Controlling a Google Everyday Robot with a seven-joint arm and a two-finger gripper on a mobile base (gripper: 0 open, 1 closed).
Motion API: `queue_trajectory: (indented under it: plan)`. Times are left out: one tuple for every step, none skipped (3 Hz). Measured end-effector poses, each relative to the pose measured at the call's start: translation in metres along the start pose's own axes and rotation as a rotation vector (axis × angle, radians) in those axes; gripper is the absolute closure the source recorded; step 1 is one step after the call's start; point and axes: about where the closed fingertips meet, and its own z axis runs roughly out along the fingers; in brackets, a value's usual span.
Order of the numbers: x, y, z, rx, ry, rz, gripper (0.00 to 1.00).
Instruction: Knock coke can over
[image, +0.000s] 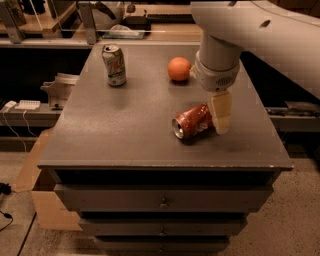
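Note:
The red coke can (192, 121) lies on its side on the grey cabinet top (125, 130), its silver top facing the front left. My gripper (220, 114) hangs from the white arm right beside the can's right end, a pale finger (221, 112) pointing down at the tabletop. It holds nothing that I can see.
A pale white-green can (114, 64) stands upright at the back left of the top. An orange (179, 68) sits at the back middle, just left of my wrist. Drawers lie below the front edge. A cardboard box (42, 200) stands on the floor at the left.

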Motion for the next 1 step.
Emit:
queue_trajectory:
  plan:
    - [0.0, 0.0003, 0.0004, -0.001, 0.001, 0.0, 0.0]
